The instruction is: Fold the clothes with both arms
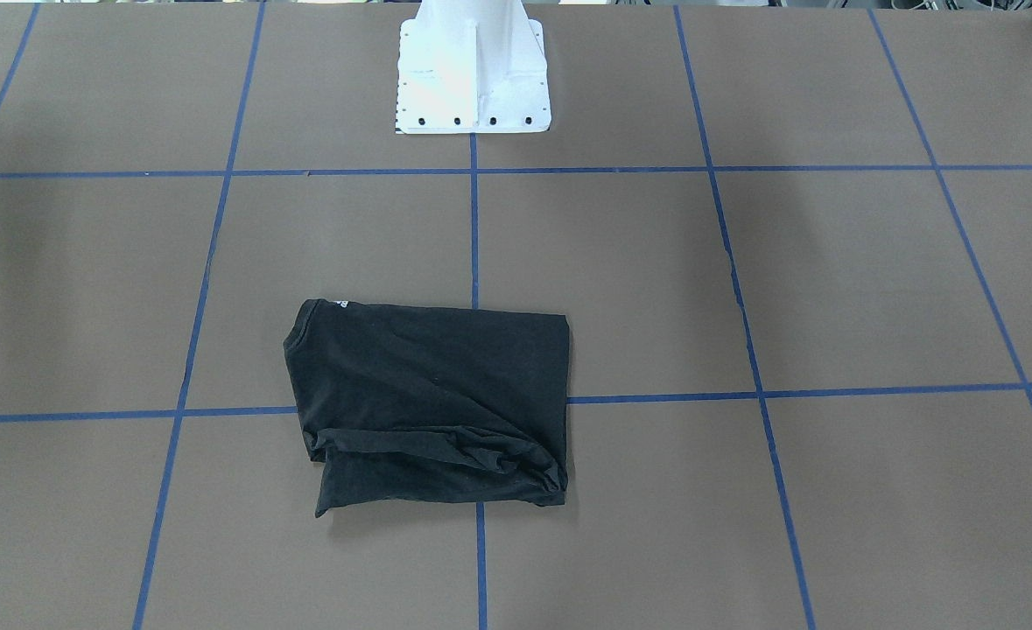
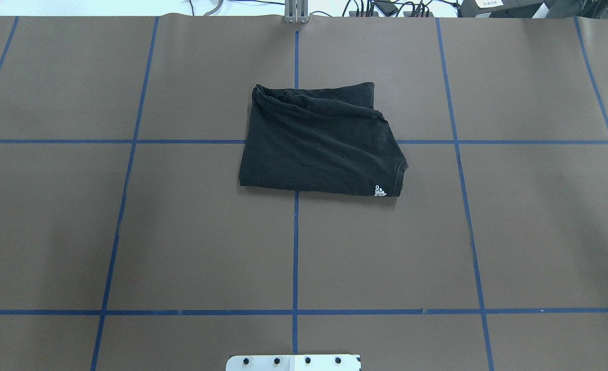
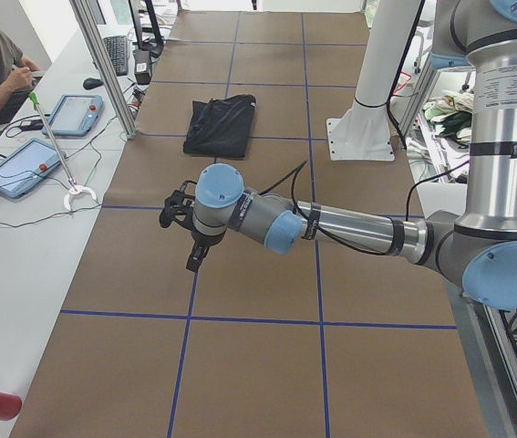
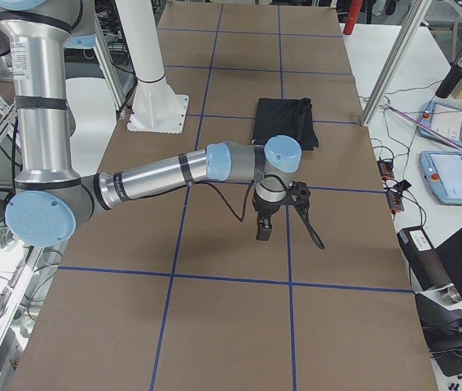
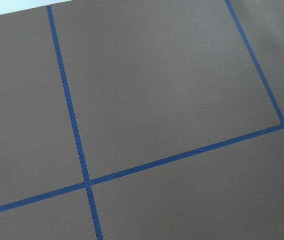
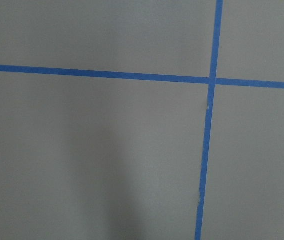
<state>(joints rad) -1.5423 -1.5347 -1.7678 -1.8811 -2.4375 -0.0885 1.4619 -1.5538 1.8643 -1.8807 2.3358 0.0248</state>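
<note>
One black T-shirt (image 2: 314,149) folded, inner layers hidden, left hand (image 3: 192,258), right hand (image 4: 263,230), cannot tell either's spread.

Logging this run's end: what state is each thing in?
black T-shirt: folded, lying flat, bunched along one edge, unheld.
left gripper: over bare table, away from the T-shirt; open or shut unclear.
right gripper: likewise over bare table; open or shut unclear.
</note>
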